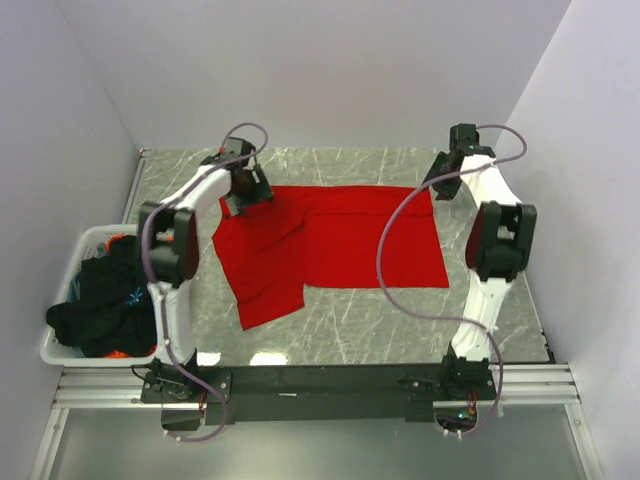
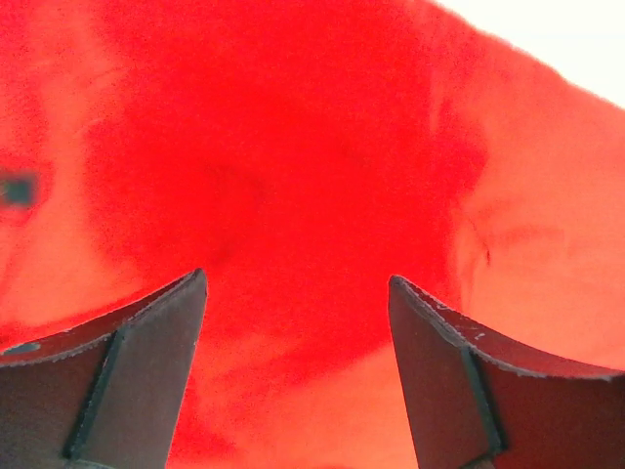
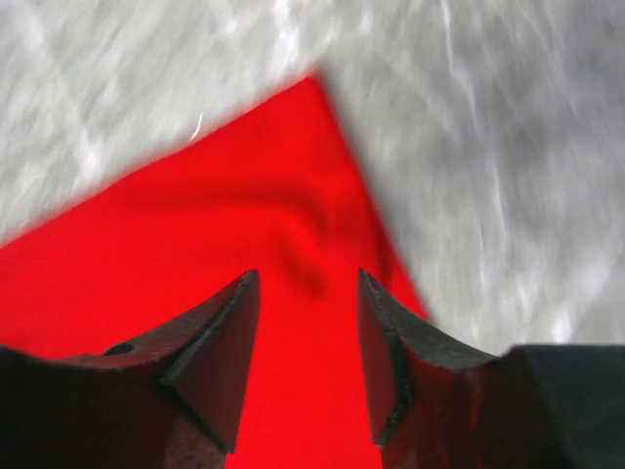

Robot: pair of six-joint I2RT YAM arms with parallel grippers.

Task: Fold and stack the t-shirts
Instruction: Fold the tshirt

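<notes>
a plain bright red cloth t-shirt [image 1: 340,240] lies spread across the middle of the grey marbled worktop [image 1: 400,330], mostly flat, with one sleeve trailing toward the near left and a small flap of cloth doubled over near its far left corner. the left pincer [image 1: 247,195] is down at that far left corner. in its wrist view its fingers stand apart, with blurred red cloth filling the gap close beneath them, and whether the tips touch the cloth cannot be told. the right pincer [image 1: 443,185] is at the far right corner. its wrist view shows the fingers apart too, straddling the pointed red corner where it meets bare worktop, and nothing is clamped. at the left edge a white plastic slotted basket [image 1: 75,357] holds a heap of black cloth t-shirts [image 1: 100,300], one showing a small blue mark [image 1: 135,295], well apart from the red one. this looks like the end of the first fold, with both pincers leaving the far corners and no stack begun. the next move seems to call for each pincer to go to the near side, close on the cloth without dragging it, then lift and carry the near edge evenly toward the far edge. the doubled flap on the left may need flattening first.
</notes>
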